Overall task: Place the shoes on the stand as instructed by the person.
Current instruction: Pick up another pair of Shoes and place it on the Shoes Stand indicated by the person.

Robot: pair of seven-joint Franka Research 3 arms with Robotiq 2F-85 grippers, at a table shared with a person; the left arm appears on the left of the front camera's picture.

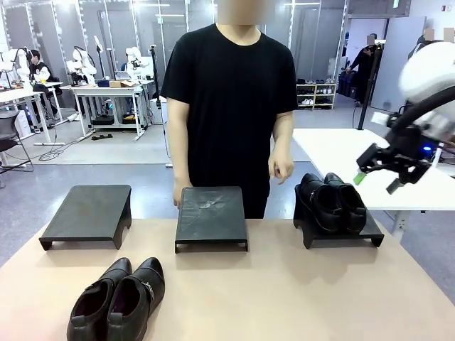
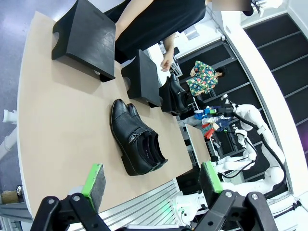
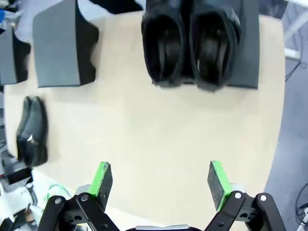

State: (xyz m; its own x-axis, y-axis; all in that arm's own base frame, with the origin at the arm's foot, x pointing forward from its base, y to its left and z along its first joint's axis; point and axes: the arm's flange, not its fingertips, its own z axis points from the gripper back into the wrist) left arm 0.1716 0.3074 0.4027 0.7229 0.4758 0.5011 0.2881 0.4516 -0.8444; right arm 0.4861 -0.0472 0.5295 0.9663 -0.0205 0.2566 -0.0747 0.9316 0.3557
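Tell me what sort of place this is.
Probably a robotics lab or test hall, not a shop: a white robot arm works at the tan table, white workbenches with equipment stand behind, and cables trail on the grey floor.

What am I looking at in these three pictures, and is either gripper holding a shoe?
Two robot arms share a table with a person. The front picture looks across at them; the other two look along each arm's gripper. The left gripper and right gripper are open, holding nothing. A left stand, middle stand and right stand line the far side; one pair sits on the right stand. The buckled pair lies on the table, nearer the robot.
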